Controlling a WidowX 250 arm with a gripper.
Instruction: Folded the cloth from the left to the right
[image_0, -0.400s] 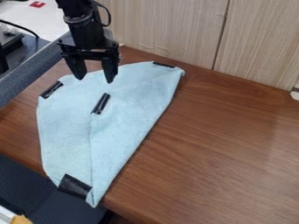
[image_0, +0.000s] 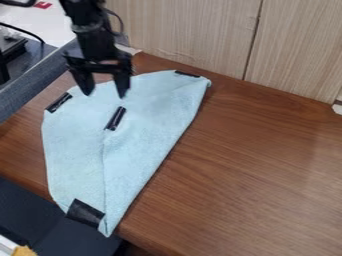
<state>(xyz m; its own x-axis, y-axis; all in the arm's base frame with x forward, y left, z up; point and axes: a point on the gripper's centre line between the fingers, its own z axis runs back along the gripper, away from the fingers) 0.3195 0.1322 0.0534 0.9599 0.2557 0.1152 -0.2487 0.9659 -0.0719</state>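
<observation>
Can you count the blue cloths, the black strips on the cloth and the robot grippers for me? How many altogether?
Light blue cloth: 1
Black strips on the cloth: 4
Black gripper: 1
Total: 6

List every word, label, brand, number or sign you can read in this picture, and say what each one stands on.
None can be read as text.
Red patch with a pale mark, on the white surface at the upper left: too small to make out.
Black strips on the light blue cloth: no lettering that I can make out.
</observation>
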